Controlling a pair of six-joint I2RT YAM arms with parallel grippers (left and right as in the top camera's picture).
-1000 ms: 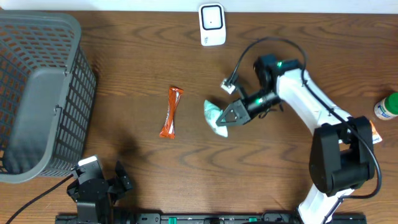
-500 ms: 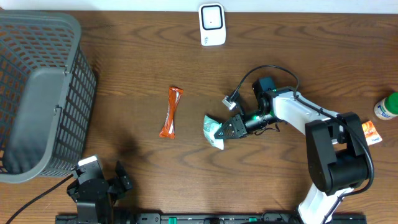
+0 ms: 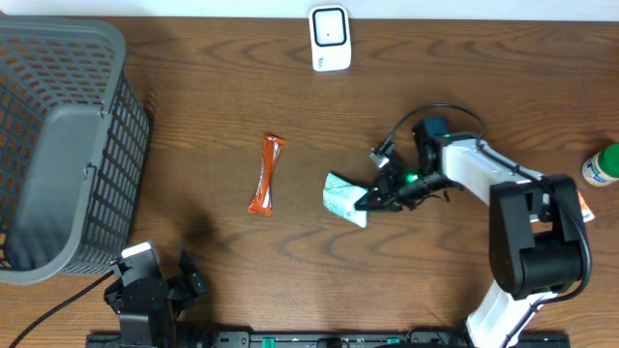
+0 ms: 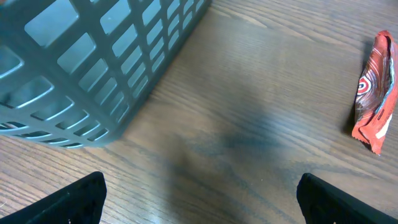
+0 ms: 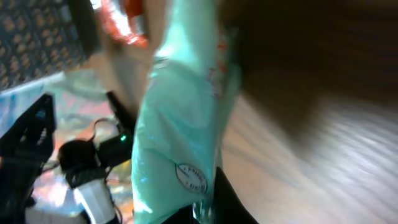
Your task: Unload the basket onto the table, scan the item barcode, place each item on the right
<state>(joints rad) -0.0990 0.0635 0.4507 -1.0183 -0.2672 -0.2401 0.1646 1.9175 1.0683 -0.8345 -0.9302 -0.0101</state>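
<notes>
Right gripper (image 3: 370,198): clamped hard on the right end of the pouch (image 3: 342,195), jaws almost together with the film pinched between them. The pouch is pale green, mid-table, sticking out to the left of the fingers. From overhead I can't tell if its free end touches the table (image 3: 193,77) or hangs clear.

Right wrist cam is badly blurred. I only get the pouch (image 5: 180,124) filling the middle of the frame, with a round printed mark low on it. The print is too smeared to read.

Scanner (image 3: 330,38): white, at the back edge of the table, well apart from the pouch. On overhead it sits above the pouch and slightly left.

Left gripper (image 3: 155,282): at the front-left edge, jaws spread wide, holding nothing. Its wrist cam shows the fingers (image 4: 81,198) at the bottom corners with wood grain between them.

Other items:
- Orange wrapper (image 3: 265,174) lies left of the pouch, near but not touching. It also shows at the right edge of the left wrist cam.
- Grey mesh basket (image 3: 58,145) is at the far left.
- Bottle (image 3: 602,166) with a green top is at the far right edge.
</notes>
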